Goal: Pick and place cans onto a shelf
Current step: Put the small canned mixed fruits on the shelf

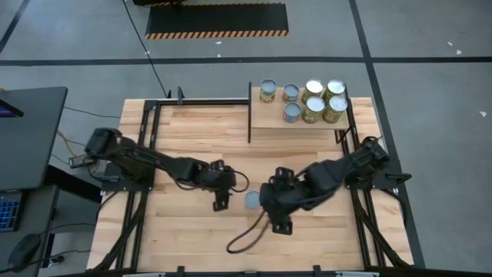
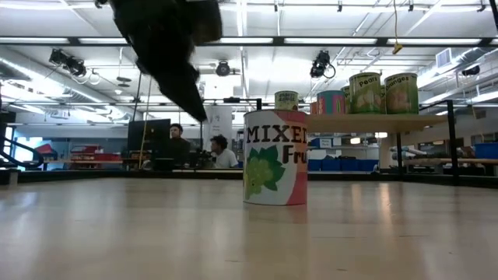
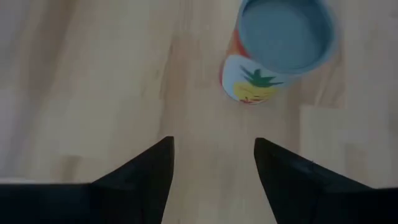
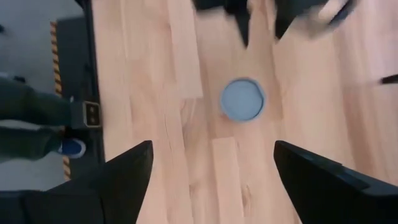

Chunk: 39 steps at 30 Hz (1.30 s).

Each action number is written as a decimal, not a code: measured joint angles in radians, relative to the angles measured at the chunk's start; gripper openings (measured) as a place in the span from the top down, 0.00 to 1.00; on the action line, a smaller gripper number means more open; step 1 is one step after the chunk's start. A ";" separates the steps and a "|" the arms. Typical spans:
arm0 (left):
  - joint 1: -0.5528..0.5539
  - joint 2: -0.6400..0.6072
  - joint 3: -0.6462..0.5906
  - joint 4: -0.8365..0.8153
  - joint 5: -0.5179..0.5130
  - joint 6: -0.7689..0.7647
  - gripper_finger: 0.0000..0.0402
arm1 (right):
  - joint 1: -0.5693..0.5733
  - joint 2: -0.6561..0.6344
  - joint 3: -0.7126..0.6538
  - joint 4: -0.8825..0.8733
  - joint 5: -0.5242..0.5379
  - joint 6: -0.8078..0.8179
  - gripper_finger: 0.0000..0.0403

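Note:
One can [image 1: 252, 200] with a silvery top and a red-and-white fruit label stands upright on its base on the plank table, and it also shows in the low view [image 2: 275, 167]. My left gripper [image 1: 233, 191] is open just left of it, with the can [image 3: 283, 43] ahead of its fingers. My right gripper [image 1: 267, 201] is wide open just right of it, above table height, with the can [image 4: 242, 99] below and ahead. Neither gripper touches it. Several other cans [image 1: 311, 101] stand on the light-wood shelf [image 1: 269, 119] at the far right, beside its dark upright panel [image 1: 250, 114].
A dark cable loop [image 1: 246, 235] hangs from my right gripper. The shelf with its cans shows raised in the low view [image 2: 366, 120]. People sit in the room behind the table [image 2: 198, 148]. A person's legs [image 4: 37, 118] stand beside the table.

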 joint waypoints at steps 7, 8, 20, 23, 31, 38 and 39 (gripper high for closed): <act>-0.001 -0.241 0.000 -0.270 -0.115 0.025 0.43 | -0.064 0.001 -0.204 0.227 -0.030 -0.153 0.06; -0.001 -0.275 0.000 -0.292 -0.136 0.021 0.43 | -0.069 0.001 -0.235 0.265 -0.034 -0.183 0.06; 0.000 -0.519 0.000 -0.464 -0.298 -0.048 0.43 | -0.147 0.002 -0.491 0.516 -0.122 -0.420 0.02; 0.005 -0.535 0.000 -0.485 -0.322 -0.044 0.43 | -0.158 0.002 -0.537 0.571 -0.147 -0.463 0.01; 0.008 -0.521 0.000 -0.477 -0.362 -0.025 0.43 | -0.187 0.001 -0.650 0.739 -0.152 -0.535 0.01; 0.012 -0.522 0.000 -0.403 -0.415 -0.020 0.43 | -0.213 0.001 -0.722 0.791 -0.161 -0.543 0.01; 0.016 -0.522 0.000 -0.397 -0.416 -0.015 0.43 | -0.215 0.002 -0.736 0.799 -0.162 -0.544 0.01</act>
